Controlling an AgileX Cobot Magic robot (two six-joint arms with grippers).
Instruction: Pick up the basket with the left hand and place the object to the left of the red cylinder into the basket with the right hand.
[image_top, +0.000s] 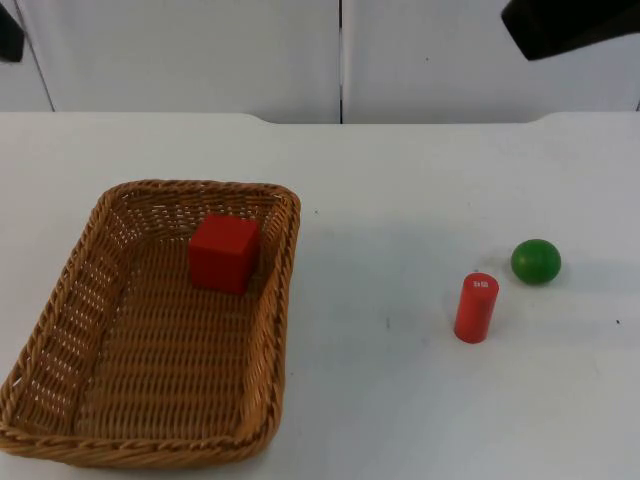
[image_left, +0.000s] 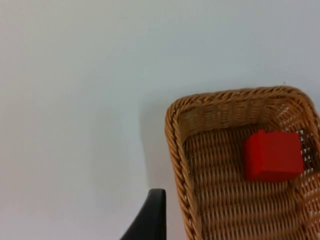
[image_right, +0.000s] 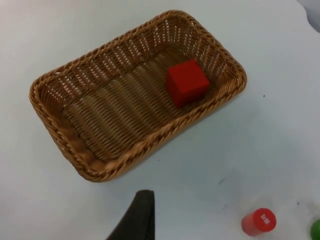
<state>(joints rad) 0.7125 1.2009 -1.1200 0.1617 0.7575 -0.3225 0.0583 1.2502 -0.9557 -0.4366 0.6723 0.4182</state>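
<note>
A woven wicker basket (image_top: 60, 330) rests on the white table at the left, and a red cube (image_top: 224, 252) lies inside it near its far right corner. The red cylinder (image_top: 476, 307) stands upright at the right, with a green ball (image_top: 536, 261) just beyond it to the right. My left gripper (image_left: 150, 220) hovers above the table beside the basket's (image_left: 175, 150) rim, apart from it, and the cube (image_left: 273, 155) shows in its view. My right gripper (image_right: 137, 217) hangs high over the table at the far right, holding nothing.
The left arm (image_top: 8, 32) moves at the far left by the grey partition wall (image_top: 200, 50), and the right arm (image_top: 570, 25) at the far right. Bare white table (image_top: 380, 350) lies between basket and cylinder.
</note>
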